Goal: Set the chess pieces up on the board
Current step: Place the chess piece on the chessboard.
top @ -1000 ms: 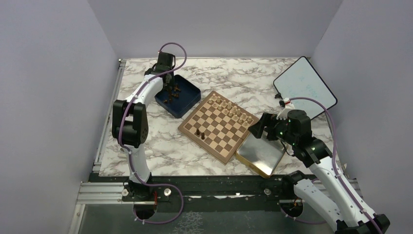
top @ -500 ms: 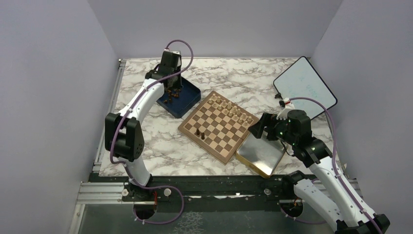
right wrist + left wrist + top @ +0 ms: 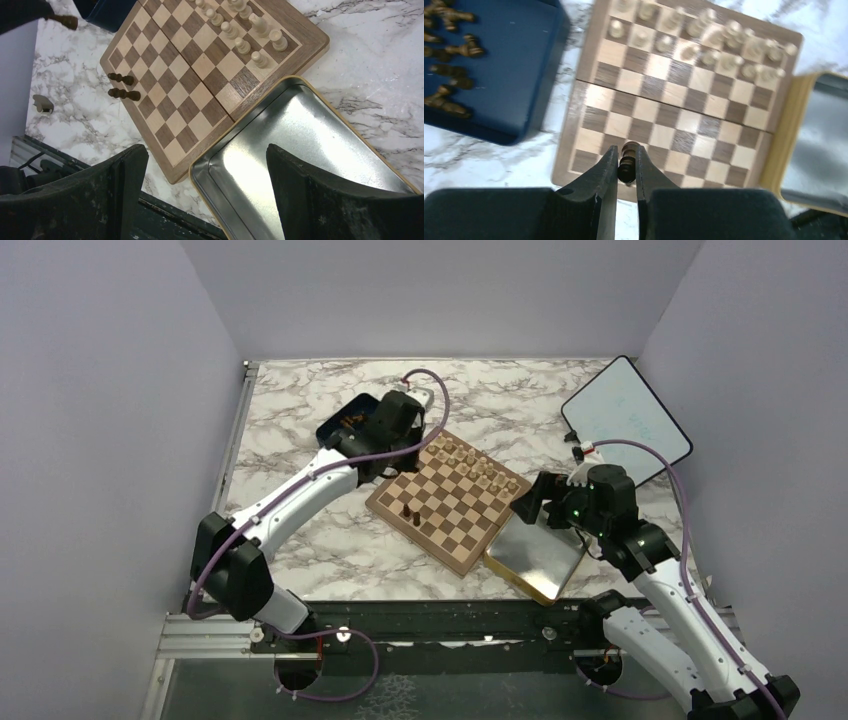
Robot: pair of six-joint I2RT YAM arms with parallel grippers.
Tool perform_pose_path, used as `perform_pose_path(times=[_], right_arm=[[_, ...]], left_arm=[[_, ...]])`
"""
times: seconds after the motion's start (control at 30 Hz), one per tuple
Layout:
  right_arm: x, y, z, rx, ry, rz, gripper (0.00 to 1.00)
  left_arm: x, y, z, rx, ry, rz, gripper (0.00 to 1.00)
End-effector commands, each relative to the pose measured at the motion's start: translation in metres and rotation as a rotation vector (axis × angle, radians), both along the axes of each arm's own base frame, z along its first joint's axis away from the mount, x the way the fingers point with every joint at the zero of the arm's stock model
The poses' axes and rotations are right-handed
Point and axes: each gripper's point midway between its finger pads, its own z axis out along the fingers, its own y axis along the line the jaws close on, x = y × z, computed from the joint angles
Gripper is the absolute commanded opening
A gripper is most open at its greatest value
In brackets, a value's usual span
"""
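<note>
The board lies at mid-table, with pale chessmen lined along its far-right edge. Two dark chess pieces stand near its left edge. My left gripper hovers over the board's far-left edge, shut on a dark brown chess piece pinched between the fingertips. The right wrist view shows the same held piece at top left. More dark pieces lie in the dark blue box. My right gripper hangs open over the tray, holding nothing.
The blue box sits just left of the board's far corner. A gold-rimmed metal tray touches the board's right side. A white tablet-like panel leans at the far right. Marble table edge runs near the arm bases.
My left arm has swung from over the blue box rightward to the board, still shut and now carrying a dark piece. The right arm has stayed still.
</note>
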Motion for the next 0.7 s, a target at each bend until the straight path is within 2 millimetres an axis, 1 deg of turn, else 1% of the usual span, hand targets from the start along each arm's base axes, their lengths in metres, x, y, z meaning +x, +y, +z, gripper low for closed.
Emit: perform_pose_path(times=[0.0,0.17,0.27,0.37,0.53,0.67], right_arm=[[0.002,-0.006,-0.001,-0.021,0.005,-0.039,0.94],[0.003,-0.011,0.004,-0.029,-0.001,-0.072,0.94],[0.004,-0.015,0.005,-0.037,0.000,-0.093,0.94],[0.002,-0.016,0.004,-0.037,0.003,-0.100,0.94],[0.004,-0.015,0.003,-0.036,-0.005,-0.097,0.94],[0.004,-0.015,-0.001,-0.041,0.006,-0.091,0.94]], left_arm=[[-0.036,-0.015,0.007,-0.018,-0.018,-0.025,0.10],[-0.071,-0.030,-0.007,-0.011,0.003,-0.057,0.10],[-0.086,-0.037,-0.015,0.003,0.005,-0.075,0.10],[-0.094,-0.039,-0.023,0.036,-0.008,-0.079,0.10],[-0.103,-0.051,-0.029,0.045,-0.015,-0.104,0.10],[-0.106,-0.056,-0.035,0.066,-0.026,-0.100,0.10]])
